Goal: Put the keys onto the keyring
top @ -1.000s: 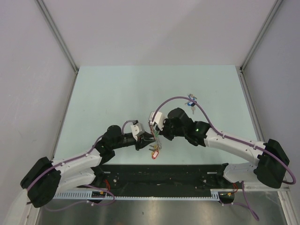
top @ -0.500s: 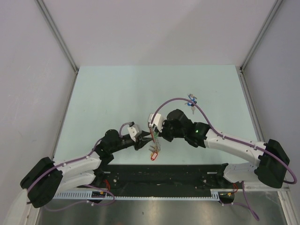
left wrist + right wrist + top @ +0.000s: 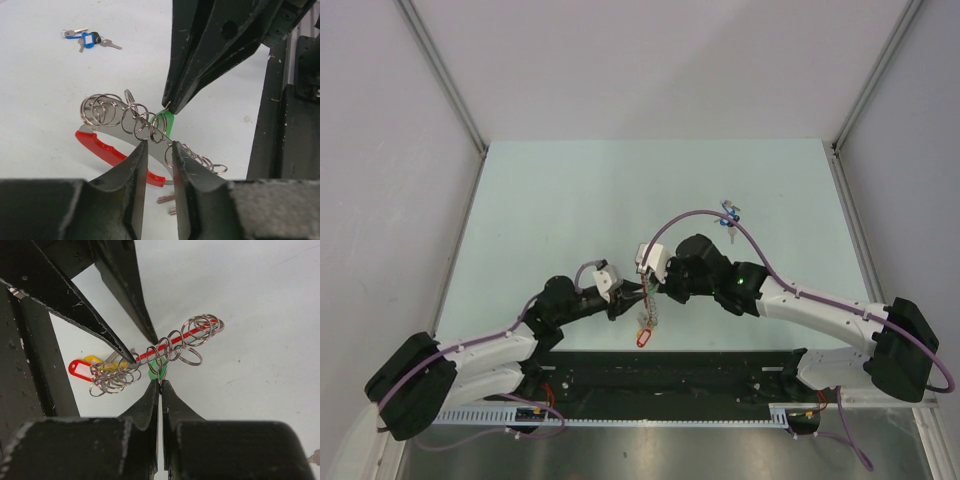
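Observation:
The keyring (image 3: 115, 112), a row of silvery rings on a curved metal band with a red loop (image 3: 110, 150), hangs above the table near the front middle (image 3: 647, 312). My left gripper (image 3: 157, 145) is closing across that band, one finger to each side. My right gripper (image 3: 160, 382) is shut on one thin ring that carries the green-headed key (image 3: 157, 371), right beside the band. Its fingertips (image 3: 170, 102) come down from above in the left wrist view. Red and yellow tags (image 3: 80, 369) hang at the bunch's end. The blue-headed key (image 3: 728, 214) lies apart, far back right on the table.
The right arm's purple cable (image 3: 700, 212) arches over the table close to the blue key. A black rail (image 3: 670, 372) runs along the near edge just in front of the grippers. Grey walls with metal posts (image 3: 450, 90) enclose the pale green table (image 3: 570, 200).
Both grippers and the keyring have drifted slightly left and toward the near edge. The red tag now hangs lower. The right grip is unchanged; the left gripper is still closing.

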### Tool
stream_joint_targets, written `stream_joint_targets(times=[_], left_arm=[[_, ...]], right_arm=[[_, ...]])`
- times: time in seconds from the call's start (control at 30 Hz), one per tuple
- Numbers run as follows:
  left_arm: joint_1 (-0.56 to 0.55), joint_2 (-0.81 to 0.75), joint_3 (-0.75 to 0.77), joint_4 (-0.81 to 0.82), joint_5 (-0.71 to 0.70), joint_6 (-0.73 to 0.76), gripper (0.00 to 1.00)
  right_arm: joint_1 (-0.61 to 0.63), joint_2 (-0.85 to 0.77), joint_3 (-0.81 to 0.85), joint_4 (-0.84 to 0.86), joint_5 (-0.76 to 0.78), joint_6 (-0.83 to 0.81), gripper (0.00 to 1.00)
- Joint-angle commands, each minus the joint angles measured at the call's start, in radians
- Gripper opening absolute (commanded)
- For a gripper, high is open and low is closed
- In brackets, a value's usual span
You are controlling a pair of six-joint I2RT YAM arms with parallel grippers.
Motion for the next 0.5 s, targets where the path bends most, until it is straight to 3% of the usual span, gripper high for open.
stream_joint_targets(times=[0.0, 0.47], left_arm=[[-0.005, 0.015, 0.039, 0.062, 0.059, -0.015, 0.28], [-0.005, 0.024, 0.092, 0.007, 0.081, -0.015, 0.21]], right_arm=[[0.01, -0.035, 0.007, 0.057, 0.003, -0.002, 0.0], [0.019, -0.028, 0.005, 0.06, 0.005, -0.007, 0.0]])
